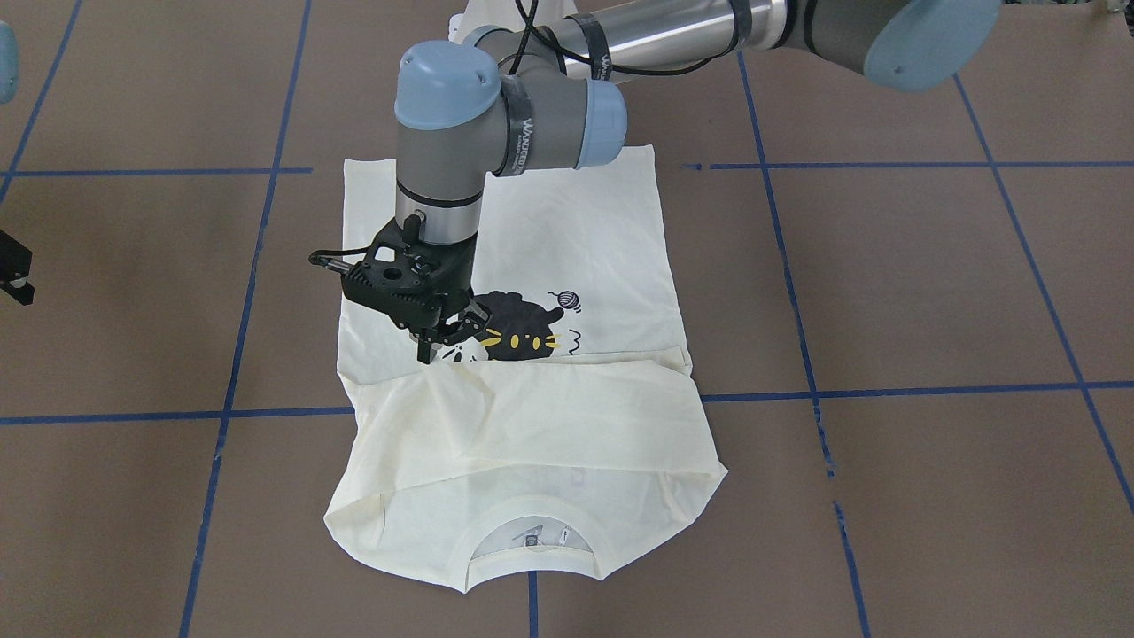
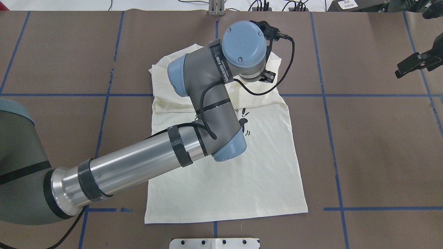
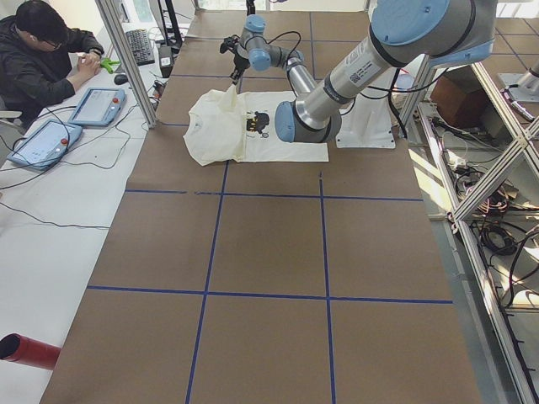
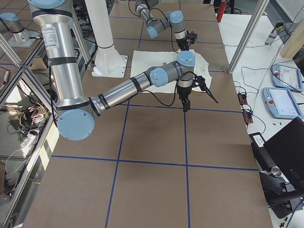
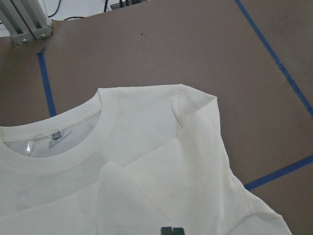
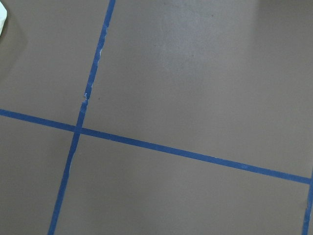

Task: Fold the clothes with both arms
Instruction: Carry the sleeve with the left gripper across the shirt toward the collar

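T-shirt [image 1: 549,425]: flat on the table [image 1: 930,292], cat print up, plain layer folded across the collar end.
Left gripper [image 1: 429,353]: jaws closed, pinching fabric beside the print.
Right gripper [image 2: 401,71]: over bare table, well apart from the T-shirt; jaw opening cannot be told.

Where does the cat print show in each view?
Front-facing: cat print, centre.
Overhead: print edge peeking beside left arm.
Exterior left: small dark patch on shirt.
Exterior right: cannot make it out.
Left wrist: not in it.
Right wrist: not in it.
Shared landmark: the shirt.
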Robot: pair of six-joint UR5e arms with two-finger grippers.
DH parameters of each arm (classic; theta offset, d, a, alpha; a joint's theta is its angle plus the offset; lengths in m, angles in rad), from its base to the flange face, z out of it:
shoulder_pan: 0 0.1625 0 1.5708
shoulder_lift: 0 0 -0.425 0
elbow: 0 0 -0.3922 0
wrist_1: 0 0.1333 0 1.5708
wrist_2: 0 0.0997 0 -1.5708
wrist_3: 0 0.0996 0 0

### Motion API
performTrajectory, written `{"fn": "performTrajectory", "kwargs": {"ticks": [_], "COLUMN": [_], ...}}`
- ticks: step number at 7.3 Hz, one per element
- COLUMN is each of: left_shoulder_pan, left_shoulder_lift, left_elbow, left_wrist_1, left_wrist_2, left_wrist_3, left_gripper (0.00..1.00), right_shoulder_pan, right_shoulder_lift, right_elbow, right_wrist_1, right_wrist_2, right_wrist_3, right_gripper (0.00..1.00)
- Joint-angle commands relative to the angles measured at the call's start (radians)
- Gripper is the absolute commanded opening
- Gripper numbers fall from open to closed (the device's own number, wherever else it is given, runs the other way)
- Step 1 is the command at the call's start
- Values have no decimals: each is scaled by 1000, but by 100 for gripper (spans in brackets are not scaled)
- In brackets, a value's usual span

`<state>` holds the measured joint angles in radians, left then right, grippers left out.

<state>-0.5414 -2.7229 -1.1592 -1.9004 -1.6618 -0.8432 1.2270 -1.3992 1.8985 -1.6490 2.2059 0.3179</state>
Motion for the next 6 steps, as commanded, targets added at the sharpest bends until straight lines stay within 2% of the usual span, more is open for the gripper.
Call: {"fn": "performTrajectory", "kwargs": {"ticks": [1, 4, 5, 6], "left_shoulder_pan": [40, 80, 80, 77], "left_shoulder_lift": [3, 0, 3, 20], "left_elbow": [42, 55, 55, 55], "left_wrist_1": [-55, -86, -120, -182], "left_wrist_2": [30, 65, 65, 63], "left_wrist_3": [-1, -5, -5, -46], "left_gripper": [0, 0, 63, 100], "right_shoulder_pan": [0, 0, 0, 0], "right_shoulder_lift": [0, 2, 6, 9], "right_elbow": [1, 1, 1, 1], "right_wrist_1": [0, 0, 0, 0], "right_wrist_2": [-2, -2, -2, -2], "right_wrist_3": [1, 0, 0, 3], "right_gripper": [100, 100, 100, 100]}}
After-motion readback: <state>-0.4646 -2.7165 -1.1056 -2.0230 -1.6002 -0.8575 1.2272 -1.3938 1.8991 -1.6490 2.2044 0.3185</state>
